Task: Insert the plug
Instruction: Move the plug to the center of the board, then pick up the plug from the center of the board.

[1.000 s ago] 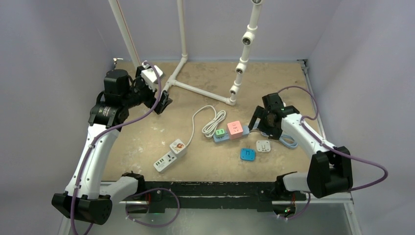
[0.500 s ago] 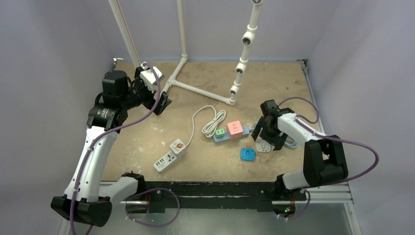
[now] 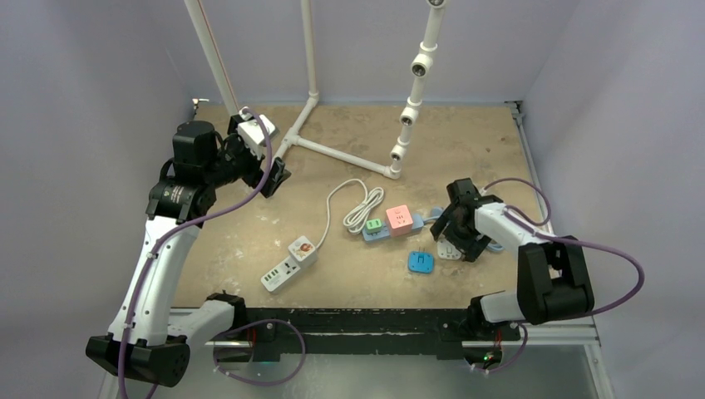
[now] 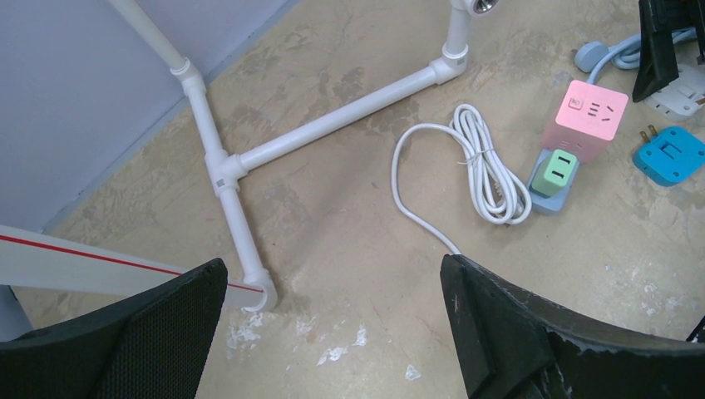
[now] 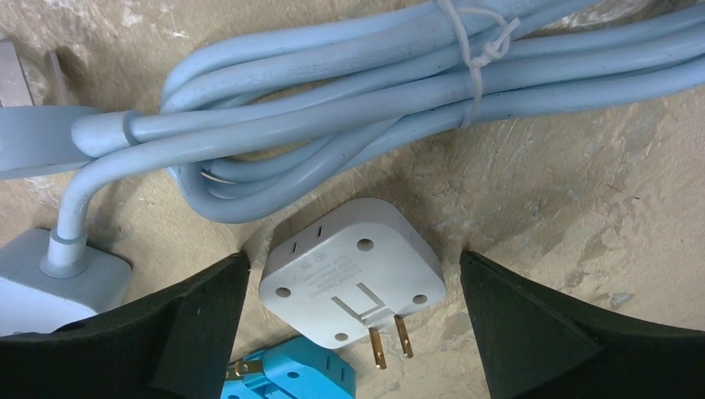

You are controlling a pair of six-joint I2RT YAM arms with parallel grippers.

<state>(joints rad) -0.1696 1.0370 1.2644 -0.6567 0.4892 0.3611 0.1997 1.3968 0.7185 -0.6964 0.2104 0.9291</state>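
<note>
From above, the left gripper [image 3: 277, 175] is hanging over the far left of the table [image 3: 465, 141], well apart from every plug, just beside the pipe frame [image 3: 341, 155]. The right gripper [image 3: 458, 238] is pointing down over the white plug [image 3: 447, 252], which is lying on the table just right of the blue plug [image 3: 421, 262]. The pink cube [image 3: 400, 218] and the green plug [image 3: 375, 225] are sitting side by side near the middle, with a coiled white cable [image 3: 359, 208] behind them. A white strip [image 3: 288, 263] is lying nearer the front edge.

In the left wrist view, the left gripper [image 4: 332, 328] is standing wide, nothing between its fingers [image 4: 158, 337], only bare table and a length of the pipe frame [image 4: 237, 212] below. Further off, the white cable [image 4: 490, 170], green plug [image 4: 555, 173], pink cube [image 4: 586, 118] and blue plug [image 4: 670, 155] are showing, and the right gripper [image 4: 665, 46] is reaching in at the top right corner.

In the right wrist view, the right gripper [image 5: 353, 258] is spread wide, straddling the white plug [image 5: 349, 268] with a gap on each side, so it is gripping nothing. The white plug is lying with its prongs aimed toward the lower right. The blue plug [image 5: 291, 378] is lying just beside it at the bottom edge, and a tied bundle of pale blue cable [image 5: 399, 100] is lying just past it.
</note>
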